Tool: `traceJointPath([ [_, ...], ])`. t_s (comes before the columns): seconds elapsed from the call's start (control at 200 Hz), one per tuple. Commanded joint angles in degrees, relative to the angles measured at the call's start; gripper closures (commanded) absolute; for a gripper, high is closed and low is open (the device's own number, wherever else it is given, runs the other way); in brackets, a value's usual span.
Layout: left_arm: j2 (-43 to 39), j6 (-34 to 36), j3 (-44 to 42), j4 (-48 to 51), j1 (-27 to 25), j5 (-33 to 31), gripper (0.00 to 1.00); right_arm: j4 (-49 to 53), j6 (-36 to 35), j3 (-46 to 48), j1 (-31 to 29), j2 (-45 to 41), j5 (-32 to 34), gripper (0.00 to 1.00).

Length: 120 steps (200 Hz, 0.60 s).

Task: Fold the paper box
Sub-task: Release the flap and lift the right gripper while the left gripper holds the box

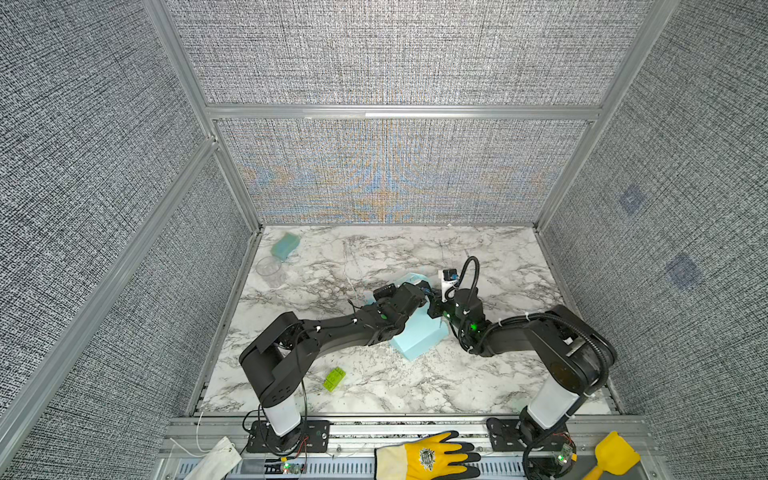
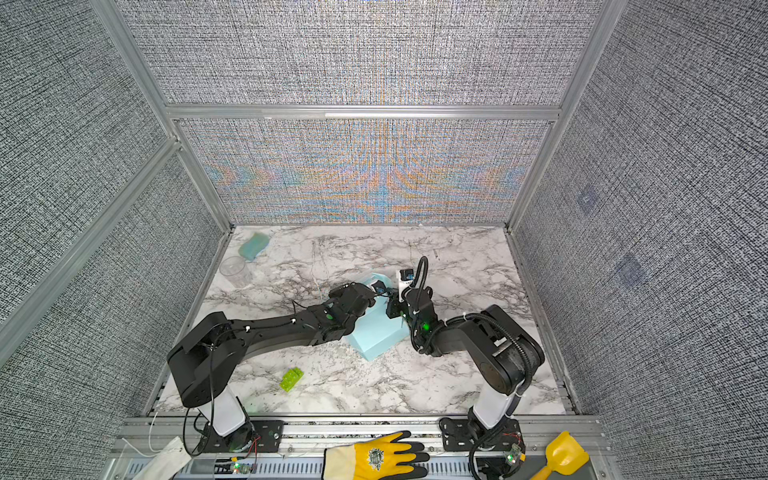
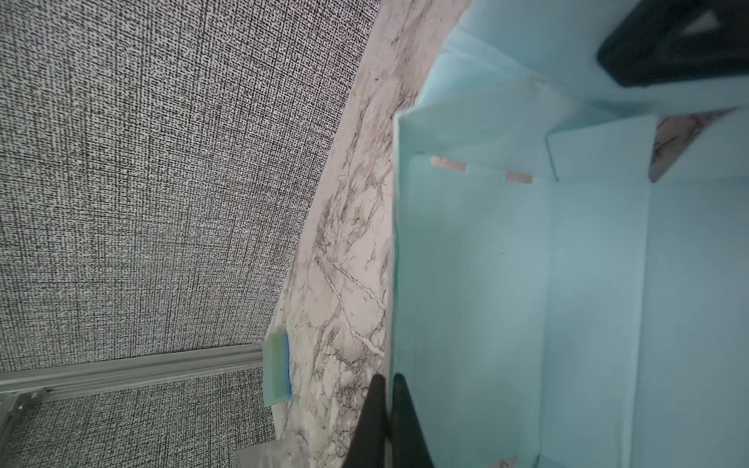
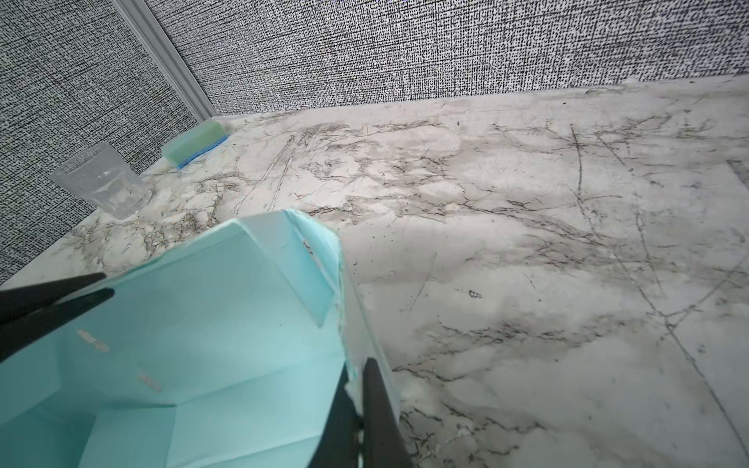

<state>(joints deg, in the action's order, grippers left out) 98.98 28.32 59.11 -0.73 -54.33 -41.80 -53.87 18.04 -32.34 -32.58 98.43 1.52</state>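
Left wrist view: the left hand (image 3: 387, 381) is pressed together on the upper edge of one wall of the paper box (image 3: 527, 283), with one finger outside the wall and one inside. The right wrist view shows the right hand (image 4: 358, 377) pinching a wall edge in the same way, around the corner from the left hand and close to a rough-edged corner flap.

In both top views the box (image 1: 419, 338) sits in the middle of the counter (image 1: 498, 382), between the two arms. Its walls are raised, its top is open, and its pale inside floor is creased. The near end looks closed, while the far end is loose, and a patch of counter shows through a gap there.

The two pinches on adjoining sides probably hold the thin card upright and stop the box sliding, so the loose end flaps can be folded in and tucked. Card this light will likely buckle if the hands pull apart or twist.

The sponge (image 1: 286, 245), the glass (image 1: 269, 268) and the green brick (image 1: 334, 379) lie well apart from the box and play no part.
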Motion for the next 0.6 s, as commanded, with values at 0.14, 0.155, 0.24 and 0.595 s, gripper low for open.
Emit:
traceJointPath([
  [0.14, 2.02, -1.73, 0.92, -0.06, -0.96, 2.31, 1.0, -1.6, 2.7, 0.76, -0.81, -1.85, -2.68, 1.0],
  [0.155, 1.89, -1.81, 0.92, -0.14, -1.0, 2.38, 1.0, -1.55, 2.7, 0.89, -0.77, -2.09, -2.92, 1.0],
  [0.24, 1.11, -1.62, 0.36, -0.66, -0.96, 2.44, 1.0, -0.58, 2.56, 1.44, -0.8, -3.54, -4.33, 0.95],
  [0.595, 0.18, 0.12, -2.04, -3.72, -0.54, 2.34, 1.0, 1.47, 1.51, 1.95, 1.72, -6.36, -16.74, 0.65],
])
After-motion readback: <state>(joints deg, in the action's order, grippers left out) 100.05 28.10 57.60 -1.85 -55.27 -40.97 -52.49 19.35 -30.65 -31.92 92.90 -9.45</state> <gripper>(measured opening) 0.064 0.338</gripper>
